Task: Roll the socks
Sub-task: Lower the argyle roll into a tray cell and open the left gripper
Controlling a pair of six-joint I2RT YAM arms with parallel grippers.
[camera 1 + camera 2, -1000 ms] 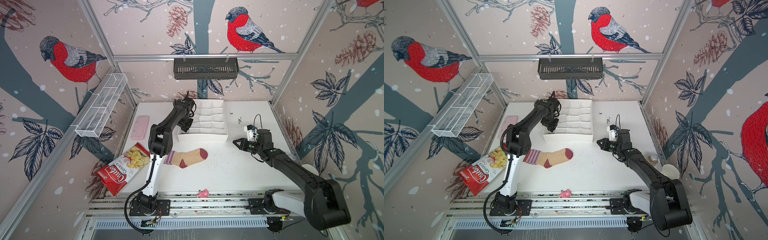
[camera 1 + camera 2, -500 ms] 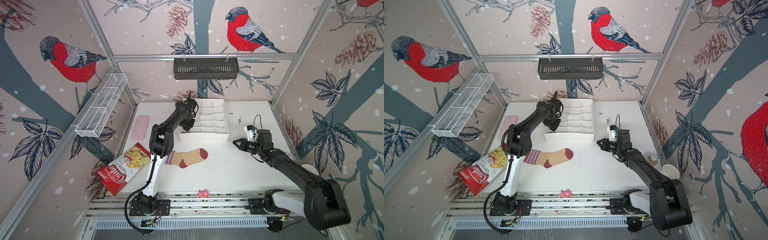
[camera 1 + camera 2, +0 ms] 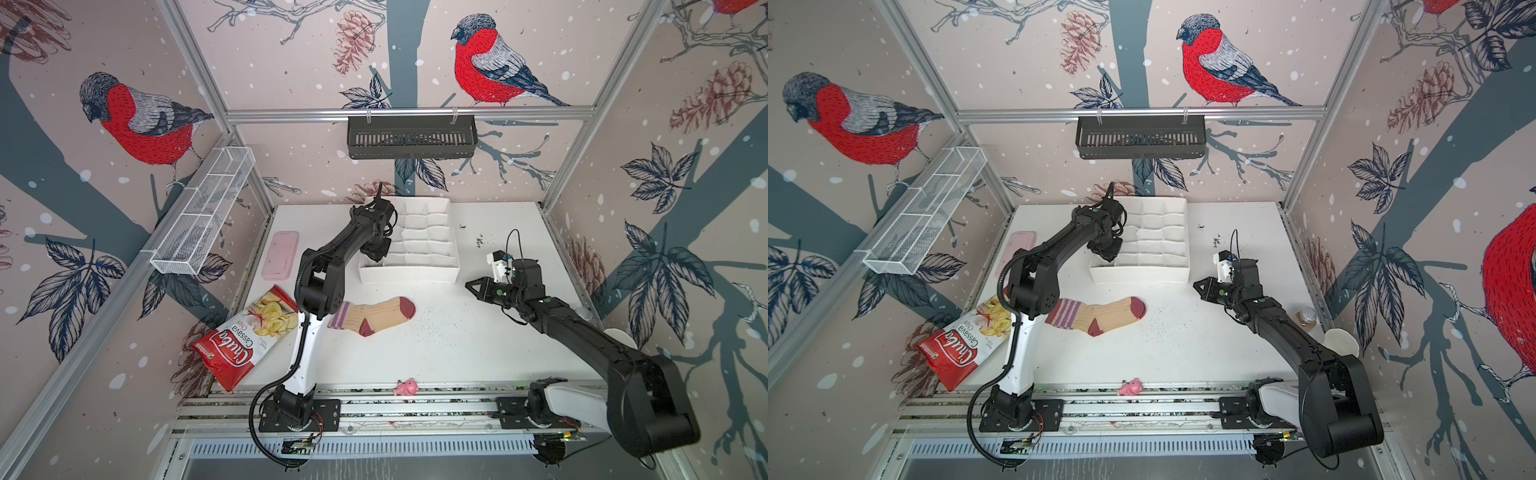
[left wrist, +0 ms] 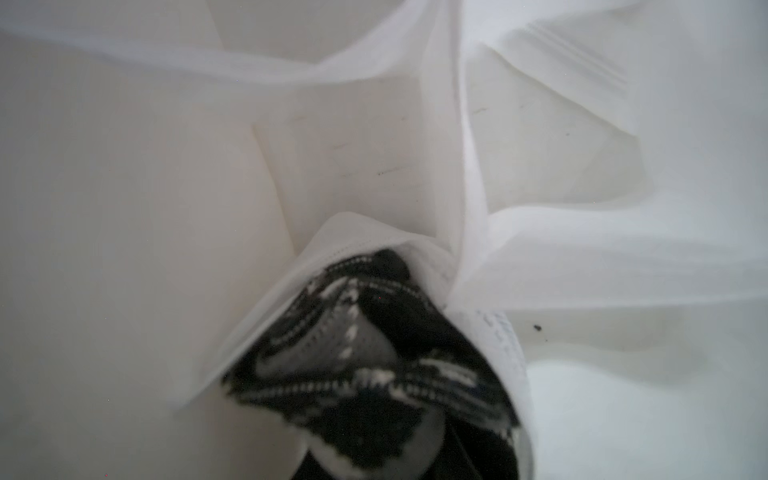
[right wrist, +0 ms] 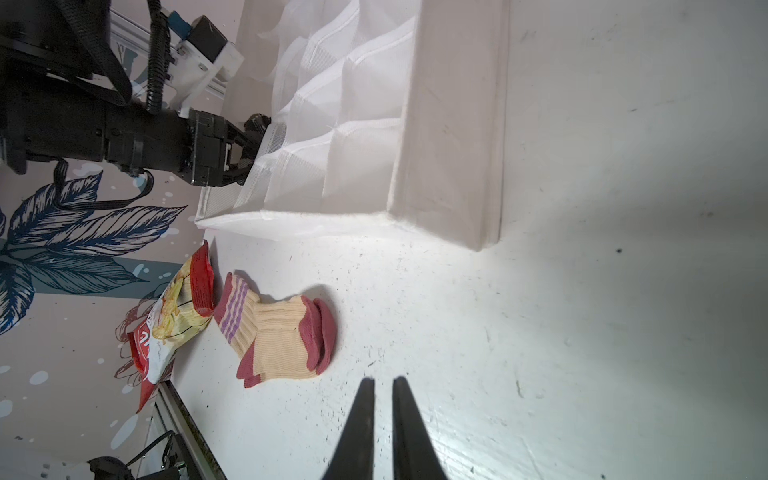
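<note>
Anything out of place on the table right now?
Chips bag overhangs the left edge of the table, partly off the surface. Dark specks are scattered across it. A pink toy sits at the front edge.

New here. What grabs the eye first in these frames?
The tan sock lies flat on the table, in front of the white organizer. The left gripper reaches into the organizer's near-left compartment, where the wrist view shows the argyle sock bunched. A red chips bag overhangs the table's left edge.
</note>
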